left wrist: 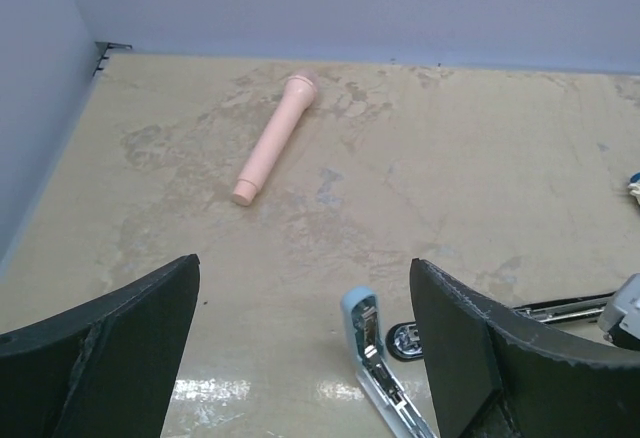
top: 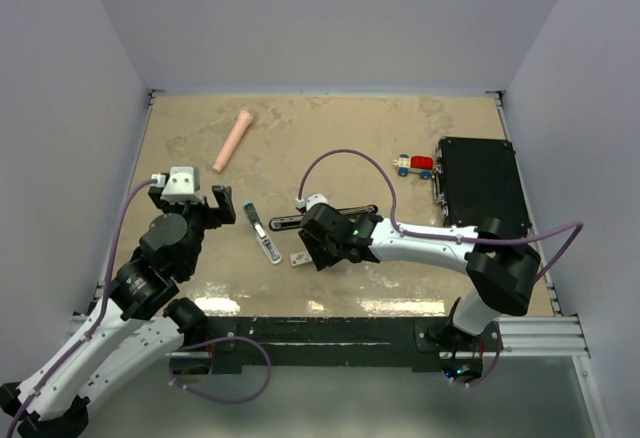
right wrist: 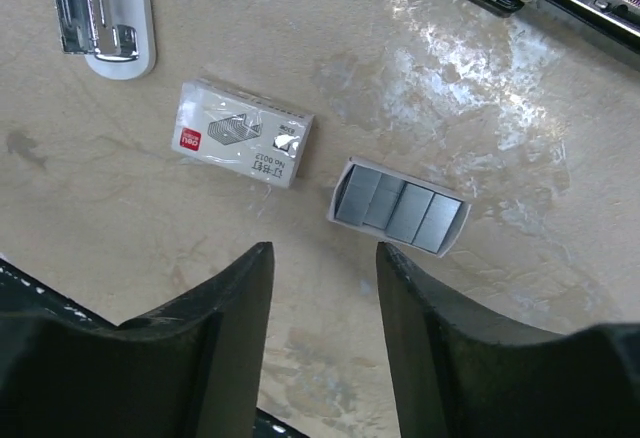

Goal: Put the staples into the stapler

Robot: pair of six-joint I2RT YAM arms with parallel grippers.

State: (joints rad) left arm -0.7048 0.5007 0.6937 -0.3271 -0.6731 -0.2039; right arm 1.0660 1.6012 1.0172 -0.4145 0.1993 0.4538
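Where the tabletop (top: 330, 138) shows bare it is tan and mottled, with a wet-looking gloss toward the near edge. Pale lavender walls (top: 330, 18) close it in on three sides, and a dark metal rail (top: 330, 330) runs along the front.

Far left: pink cylinder (top: 232, 141) lying flat. Far right: small toy car (top: 414, 166) just beside a black case (top: 482, 183).

Centre: pale-blue stapler (top: 262, 232) lying opened, metal channel up. A black stapler (top: 290, 221) lies just right of it.

The white staple box (right wrist: 242, 141) lies flat on the table. The grey tray (right wrist: 400, 208), with staple strips in it, sits just beside the box without touching it. Both are in front of the black stapler, to the right of the pale-blue one.

Right gripper (right wrist: 322, 253): hangs over the box and tray, fingers partway apart, bare table between them, nothing gripped.

Left gripper (left wrist: 302, 263): fingers spread wide, nothing in them, above the table short of the pale-blue stapler.
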